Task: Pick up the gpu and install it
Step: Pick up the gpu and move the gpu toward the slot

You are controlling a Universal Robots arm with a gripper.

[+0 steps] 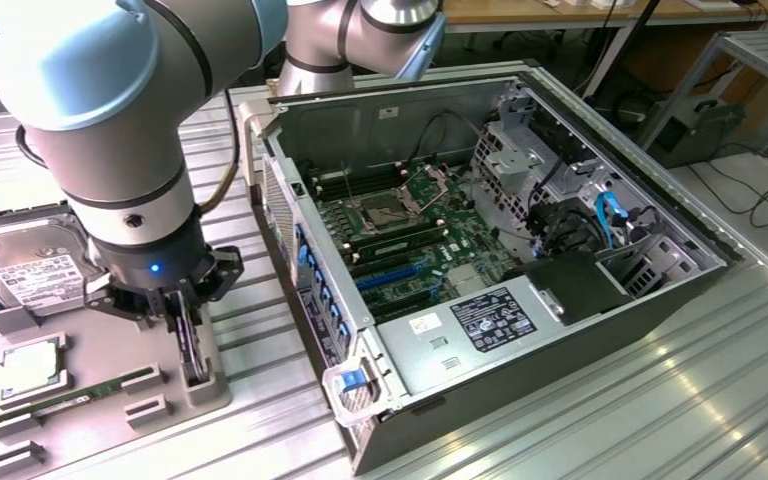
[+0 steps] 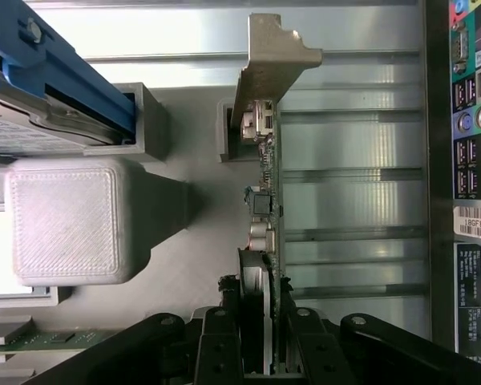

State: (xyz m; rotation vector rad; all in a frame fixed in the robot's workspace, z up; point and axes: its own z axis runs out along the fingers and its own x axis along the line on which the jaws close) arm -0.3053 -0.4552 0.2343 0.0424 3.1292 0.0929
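We have the gripper (image 1: 184, 328) straight over the gpu (image 2: 264, 196), jaws part-closed & pinching its two faces. The card stands on edge in the grey holder (image 1: 211, 386) at the exterior view's left. Its long axis runs along the slot, crosswise to the jaws' closing dir. The open PC case (image 1: 584, 350) sits just beside, to the exterior view's right.

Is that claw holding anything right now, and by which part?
Yes: the gripper pinches the gpu, standing on edge in its grey holder, across its two faces by the fan, away from the silver bracket.
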